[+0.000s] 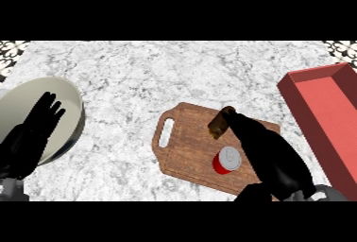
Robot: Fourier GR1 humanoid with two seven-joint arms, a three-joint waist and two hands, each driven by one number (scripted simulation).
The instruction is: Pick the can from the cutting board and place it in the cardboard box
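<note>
- a wooden cutting board (pixel 188 142) is seen lying on the marble counter (pixel 174 71), with its handle slot at its left end.
- the can (pixel 228 159) — red-sided, silver-topped — is stood upright on the cutting board, in the board's lower right part and well away from the handle slot.
- the right hand (pixel 268 151) is stretched across the right part of the cutting board, entering past the board's lower right corner.
- its fingers are kept closed, and a small brown item is held by them.
- the fingertips (pixel 223 122) are shown over the board's far part, beyond the can.
- the can is found just beside the left edge of that hand and is not enclosed by any finger. whether it is touched by the hand cannot be told.
- a red box (pixel 301 111), open at the top, is placed to the right of the cutting board, apart from it.
- the left hand (pixel 31 134) is shown well to the left of the cutting board — open, fingers straight and pointing up, with nothing grasped.
- a pale round plate (pixel 66 94) is set well to the left of the cutting board and is partly covered by the left hand.
</note>
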